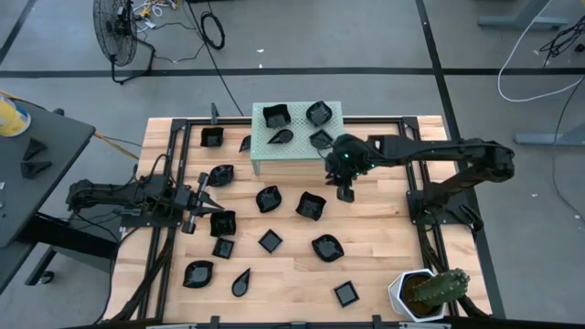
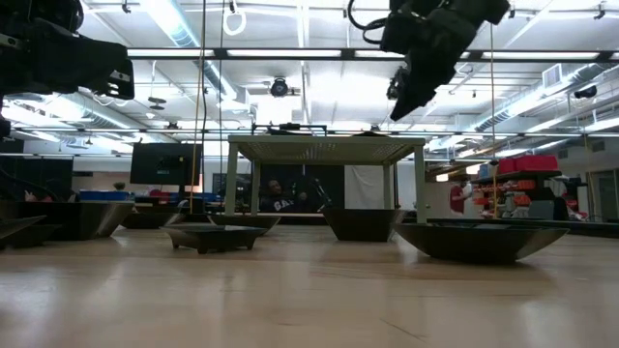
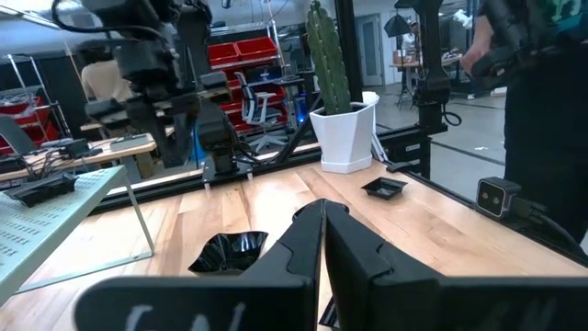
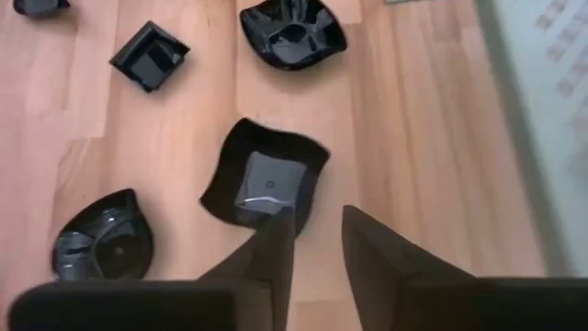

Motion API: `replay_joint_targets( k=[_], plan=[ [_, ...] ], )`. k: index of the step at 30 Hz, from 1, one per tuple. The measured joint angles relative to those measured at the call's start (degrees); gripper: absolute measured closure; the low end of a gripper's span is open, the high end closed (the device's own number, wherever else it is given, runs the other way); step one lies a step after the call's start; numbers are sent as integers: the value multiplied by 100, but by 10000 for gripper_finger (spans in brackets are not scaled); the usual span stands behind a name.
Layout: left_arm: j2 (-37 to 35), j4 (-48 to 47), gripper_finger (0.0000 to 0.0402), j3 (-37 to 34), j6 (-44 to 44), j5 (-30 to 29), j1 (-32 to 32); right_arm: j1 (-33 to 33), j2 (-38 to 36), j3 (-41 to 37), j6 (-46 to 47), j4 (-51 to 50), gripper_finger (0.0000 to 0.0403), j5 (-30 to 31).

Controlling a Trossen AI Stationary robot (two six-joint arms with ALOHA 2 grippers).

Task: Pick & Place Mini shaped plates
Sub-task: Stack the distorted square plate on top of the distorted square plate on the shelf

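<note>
Directly beneath right tool, fingers slightly apart and empty: wavy square plate on table; left tool closed.

We see a pale wooden bench carrying scattered mini shaped plates, a pale green stand holding four more, and a white cactus pot.

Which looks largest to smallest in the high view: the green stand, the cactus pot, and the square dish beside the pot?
1. Green stand, clearly the largest.
2. Cactus pot, mid-sized.
3. Square dish, the smallest.
</note>
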Motion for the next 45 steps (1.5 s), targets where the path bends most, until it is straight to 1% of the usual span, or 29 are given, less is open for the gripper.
replay_joint_targets(
  k=[3,6,11,14,18,20,23,27,32,35,38,42,45],
  plan=[
    [0,-2,378,0,0,0,-2,135,-91,-214,347,173,288,0],
    [0,0,378,-1,0,0,0,262,-78,-317,983,221,278,0],
    [0,-2,378,0,0,0,0,490,-56,-557,2311,664,275,0],
    [0,-2,378,0,0,0,0,633,-56,-597,3119,733,277,22],
    [0,-2,378,0,0,0,0,860,-11,-601,4641,664,280,312],
    [0,-2,378,-2,0,0,0,970,26,-601,5209,685,281,455],
    [0,0,378,0,0,0,-1,1105,101,-601,5655,685,279,599],
    [0,-2,378,0,0,0,0,1267,206,-601,6238,596,269,628],
    [-1,8,378,0,0,0,-2,1390,458,-601,6719,539,243,673],
    [-1,11,378,0,0,0,-2,1399,677,-601,7067,538,224,880],
    [0,2,378,-2,0,0,-1,1395,904,-601,7545,540,208,946],
    [0,0,378,0,0,0,-2,1417,1184,-601,7852,621,194,978],
    [0,0,378,0,0,0,-2,1463,1378,-601,8126,721,191,1200]
  ],
)
